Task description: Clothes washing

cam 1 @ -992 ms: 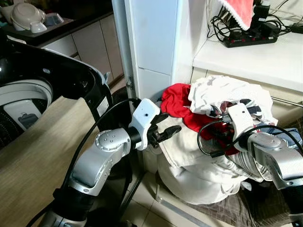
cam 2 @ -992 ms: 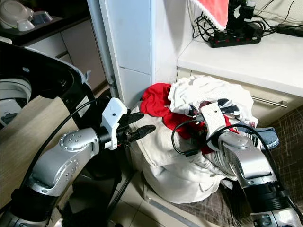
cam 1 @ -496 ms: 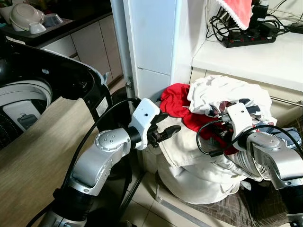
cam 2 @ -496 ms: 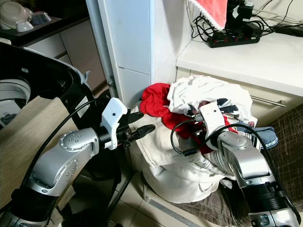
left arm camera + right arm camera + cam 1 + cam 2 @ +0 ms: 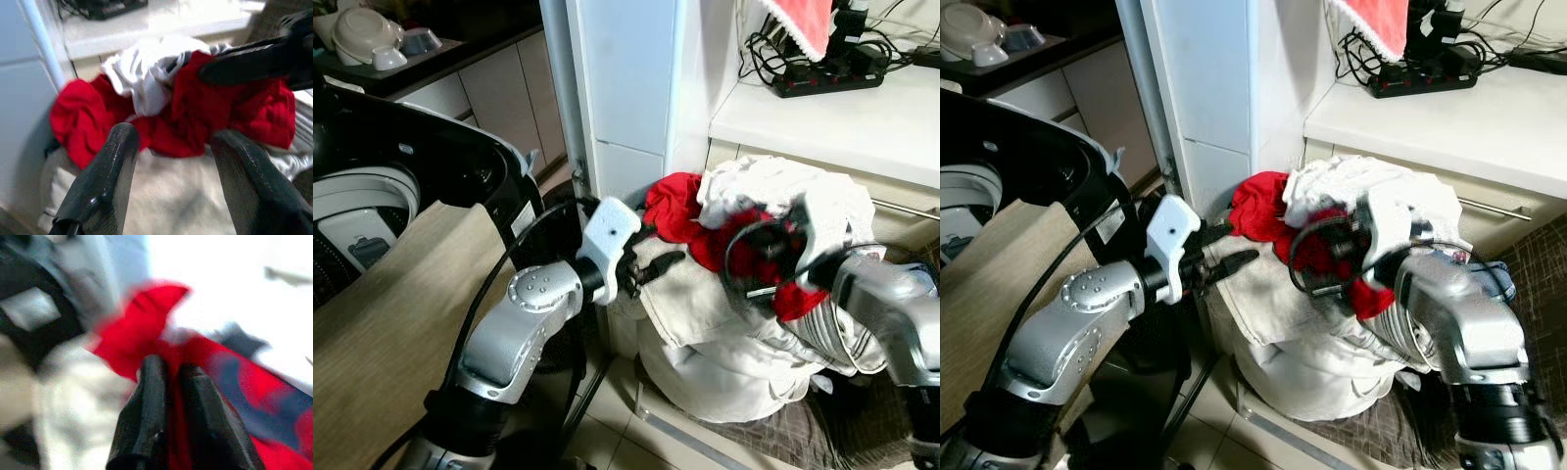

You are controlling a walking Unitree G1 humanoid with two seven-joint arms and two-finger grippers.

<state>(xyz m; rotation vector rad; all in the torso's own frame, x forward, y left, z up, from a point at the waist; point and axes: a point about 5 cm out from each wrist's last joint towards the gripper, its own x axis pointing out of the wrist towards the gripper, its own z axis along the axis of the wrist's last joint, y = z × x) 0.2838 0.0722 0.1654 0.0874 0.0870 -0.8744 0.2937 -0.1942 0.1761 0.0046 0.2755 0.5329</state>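
Right end effector [image 5: 168, 382] pinched on red cloth [image 5: 744, 259] atop the pile [image 5: 724, 333]; left end effector [image 5: 171, 142] wide, just beside.

Laundry pile [image 5: 734, 313] filled frame centre; white cabinet [image 5: 626, 88] blocked behind it, washer lid [image 5: 460, 166] boxed the left.

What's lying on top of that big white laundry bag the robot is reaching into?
A red garment and crumpled white clothes are heaped on the white laundry bag. The right gripper pinches the red cloth. Whatever lies deeper inside is covered.
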